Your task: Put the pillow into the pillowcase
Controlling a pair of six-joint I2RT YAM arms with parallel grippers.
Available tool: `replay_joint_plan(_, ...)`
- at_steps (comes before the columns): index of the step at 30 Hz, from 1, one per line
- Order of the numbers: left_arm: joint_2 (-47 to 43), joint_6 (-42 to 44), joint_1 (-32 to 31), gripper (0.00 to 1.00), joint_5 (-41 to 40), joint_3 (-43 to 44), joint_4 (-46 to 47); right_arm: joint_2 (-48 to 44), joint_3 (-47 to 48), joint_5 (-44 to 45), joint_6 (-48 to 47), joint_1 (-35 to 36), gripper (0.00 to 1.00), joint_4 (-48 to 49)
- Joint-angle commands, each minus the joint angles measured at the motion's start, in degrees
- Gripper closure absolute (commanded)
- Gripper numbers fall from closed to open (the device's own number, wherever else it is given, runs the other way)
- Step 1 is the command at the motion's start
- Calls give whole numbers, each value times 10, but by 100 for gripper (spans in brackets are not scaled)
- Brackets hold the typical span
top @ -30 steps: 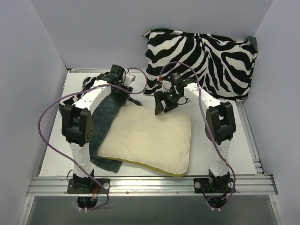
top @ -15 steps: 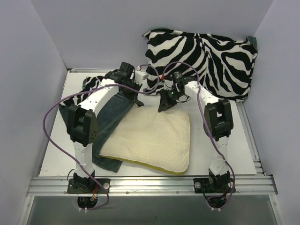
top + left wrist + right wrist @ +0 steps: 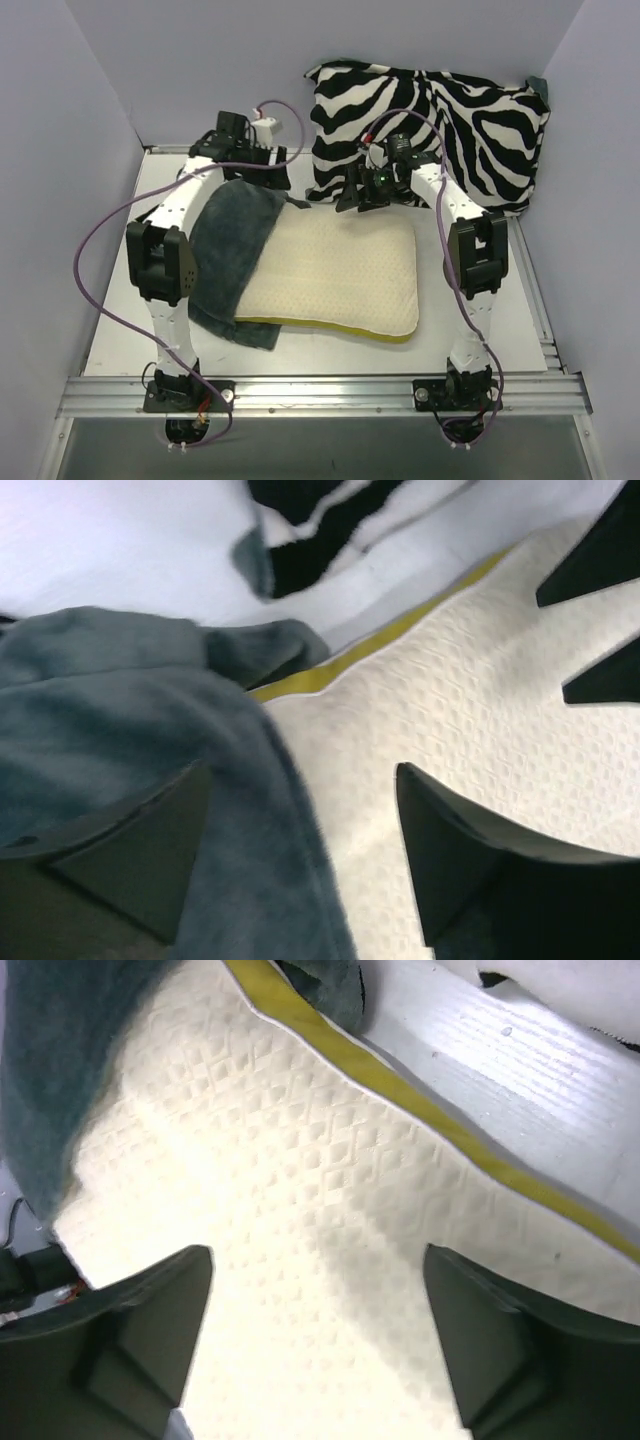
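The cream quilted pillow (image 3: 340,280) lies flat mid-table, its olive-yellow piping along the near edge. The dark grey-teal pillowcase (image 3: 225,250) drapes over the pillow's left end. My left gripper (image 3: 278,180) hovers open at the pillow's far left corner. In the left wrist view the pillowcase (image 3: 150,730) edge and the pillow (image 3: 450,710) both lie below the open left gripper (image 3: 300,785). My right gripper (image 3: 357,196) is open above the pillow's far edge. In the right wrist view the pillow (image 3: 300,1190) lies under the right gripper (image 3: 318,1260). Neither gripper holds anything.
A plump zebra-print cushion (image 3: 430,125) leans against the back wall at the right, just behind both grippers. White walls enclose the table (image 3: 130,330) on three sides. A metal rail (image 3: 320,390) runs along the near edge by the arm bases.
Both grippers shut half a second ago and have opened again. The pillow has shifted right and squared up. The pillowcase now lies over its left end. Both grippers moved toward the back.
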Motion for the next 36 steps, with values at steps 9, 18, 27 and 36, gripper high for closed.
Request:
replay_joint_plan(9,-337,69,303,3,181,-217,-9,-252,-217,236,-213,228,2,9)
replay_joint_plan(18,-455,343,460,3,256,-288,-251,-137,-175,355,-215,458,0,62)
replay_joint_plan(27,-441,614,500,7,290,-240,-493,2,-133,403,-229,461,64,69)
replay_joint_plan(36,-620,948,316,21,96,-449,-492,-76,-65,136,-142,330,100,32)
